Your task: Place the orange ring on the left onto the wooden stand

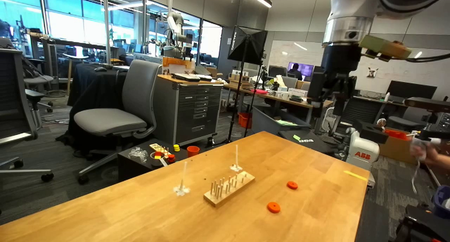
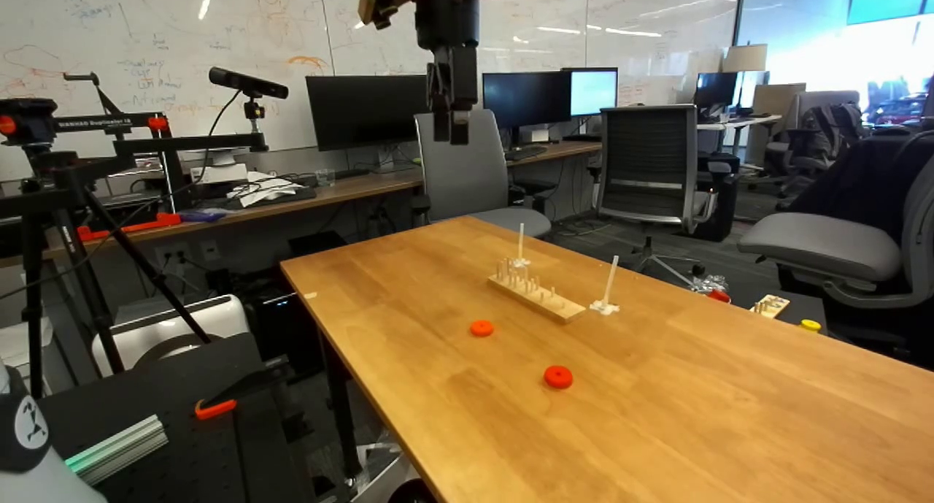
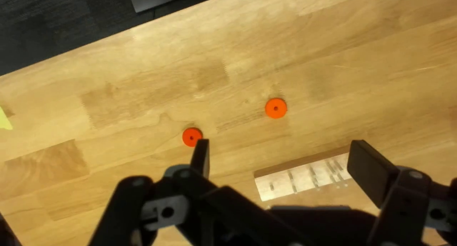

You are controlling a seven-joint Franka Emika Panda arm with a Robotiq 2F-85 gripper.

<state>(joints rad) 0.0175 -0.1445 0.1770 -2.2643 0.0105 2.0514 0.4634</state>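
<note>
Two orange rings (image 3: 279, 108), pegged stand (image 3: 282, 184) on tabletop (image 3: 321, 53).
Fingers (image 3: 371, 172) spread wide, high overhead; rings lie flat, apart, both on the same side of the stand.

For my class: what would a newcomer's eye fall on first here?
Probably the two orange rings, vivid and lying apart on the wooden table. Next, perhaps, the dark hand, open and hanging above the table, then the small pegged wooden stand near the rings.

The white arm (image 1: 352, 5) has a silver collar (image 1: 339, 29) and a black, grey-plated pincer (image 3: 281, 149).
</note>
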